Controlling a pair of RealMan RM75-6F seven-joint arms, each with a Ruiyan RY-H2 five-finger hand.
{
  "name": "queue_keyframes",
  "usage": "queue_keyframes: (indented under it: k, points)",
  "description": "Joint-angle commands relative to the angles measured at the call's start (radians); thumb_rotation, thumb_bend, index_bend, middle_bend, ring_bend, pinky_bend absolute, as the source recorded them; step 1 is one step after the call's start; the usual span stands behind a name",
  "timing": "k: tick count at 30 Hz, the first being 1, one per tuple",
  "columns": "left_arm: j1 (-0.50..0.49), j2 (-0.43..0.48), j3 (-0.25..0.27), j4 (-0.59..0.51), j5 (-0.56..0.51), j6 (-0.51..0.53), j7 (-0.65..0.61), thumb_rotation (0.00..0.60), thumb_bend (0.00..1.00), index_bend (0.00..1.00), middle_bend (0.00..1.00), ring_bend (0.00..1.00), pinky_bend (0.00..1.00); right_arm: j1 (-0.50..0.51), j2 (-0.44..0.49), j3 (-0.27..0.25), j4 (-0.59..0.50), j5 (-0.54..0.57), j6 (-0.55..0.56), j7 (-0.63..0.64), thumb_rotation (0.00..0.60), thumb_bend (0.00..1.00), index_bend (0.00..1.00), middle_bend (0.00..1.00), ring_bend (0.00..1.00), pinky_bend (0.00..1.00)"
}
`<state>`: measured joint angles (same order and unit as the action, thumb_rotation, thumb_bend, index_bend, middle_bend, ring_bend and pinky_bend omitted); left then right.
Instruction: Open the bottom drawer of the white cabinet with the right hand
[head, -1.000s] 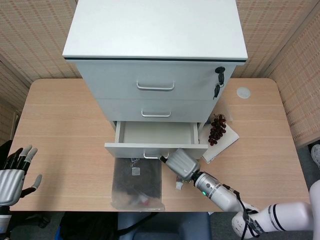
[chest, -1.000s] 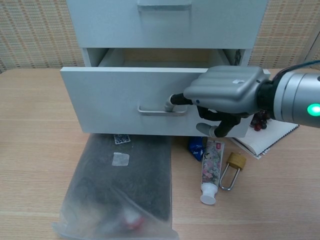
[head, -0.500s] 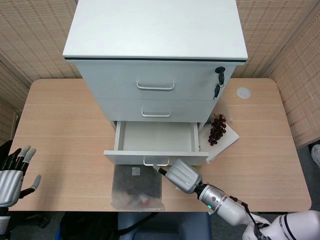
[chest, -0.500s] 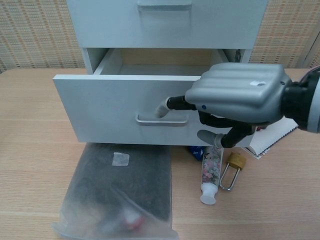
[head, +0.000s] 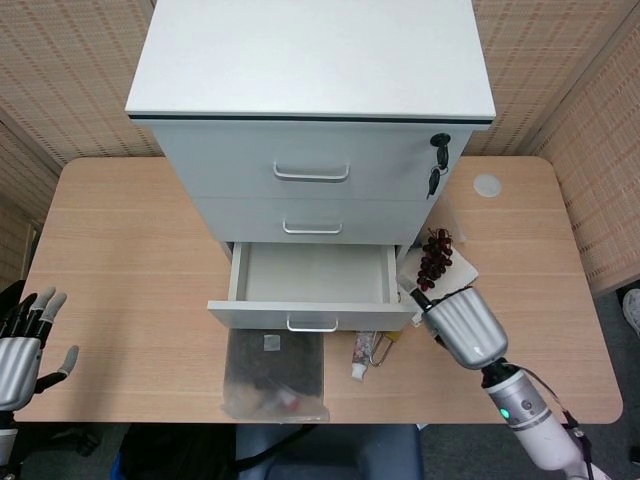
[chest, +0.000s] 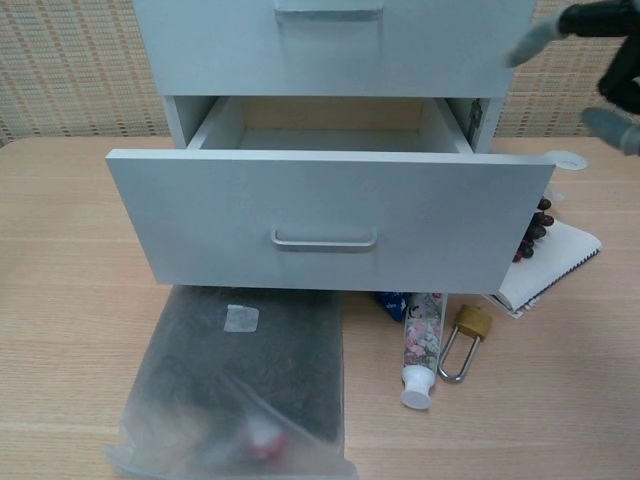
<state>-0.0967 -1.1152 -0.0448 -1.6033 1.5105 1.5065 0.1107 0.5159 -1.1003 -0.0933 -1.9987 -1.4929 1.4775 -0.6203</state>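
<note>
The white cabinet (head: 310, 110) stands at the far middle of the worktop (head: 130, 250), and its bottom drawer (head: 312, 288) is pulled out toward the near edge, showing a bare pale interior. The drawer handle (chest: 324, 238) sits in the middle of the wide front panel, with nothing touching it. The two upper drawers are closed, and a key (head: 436, 160) hangs from the lock at the cabinet's upper right corner.

The right hand (head: 462, 326) hovers just right of the drawer's front right corner, apart from the handle and holding nothing. In the chest view only its dark fingers (chest: 600, 30) show at the upper right edge, spread apart. The left hand (head: 22, 345) rests off the near left edge of the worktop, fingers spread and empty.

Beneath and just near of the drawer front lies a frosted plastic bag (chest: 235, 385) with dark contents. To its right lie a tube of toothpaste (chest: 421, 345) and a brass padlock (chest: 464, 338), side by side, with a small blue item (chest: 391, 301) partly hidden under the drawer. Right of the drawer, a bunch of dark grapes (head: 435, 257) rests on a white notebook (chest: 555, 262). A small round white disc (head: 486, 184) lies on the worktop to the far right of the cabinet.
</note>
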Motion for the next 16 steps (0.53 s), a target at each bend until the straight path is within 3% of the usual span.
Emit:
queue_keyframes:
  k: [1, 9, 16]
  points:
    - [-0.003, -0.003, -0.002, 0.000, 0.001, 0.000, 0.001, 0.600, 0.38, 0.07, 0.00, 0.03, 0.12, -0.104, 0.048, -0.002, 0.091, 0.053, 0.080, 0.086, 0.600, 0.47, 0.19, 0.76, 0.78, 0.91]
    - [-0.014, -0.009, -0.001, -0.016, 0.016, -0.009, 0.027, 0.600, 0.38, 0.07, 0.00, 0.03, 0.12, -0.226, 0.049, 0.006, 0.222, 0.166, 0.102, 0.210, 0.600, 0.44, 0.19, 0.44, 0.44, 0.60]
    - [-0.024, -0.012, -0.002, -0.027, 0.019, -0.018, 0.043, 0.600, 0.38, 0.07, 0.00, 0.03, 0.12, -0.264, 0.037, 0.031, 0.270, 0.172, 0.075, 0.259, 0.600, 0.44, 0.19, 0.42, 0.40, 0.57]
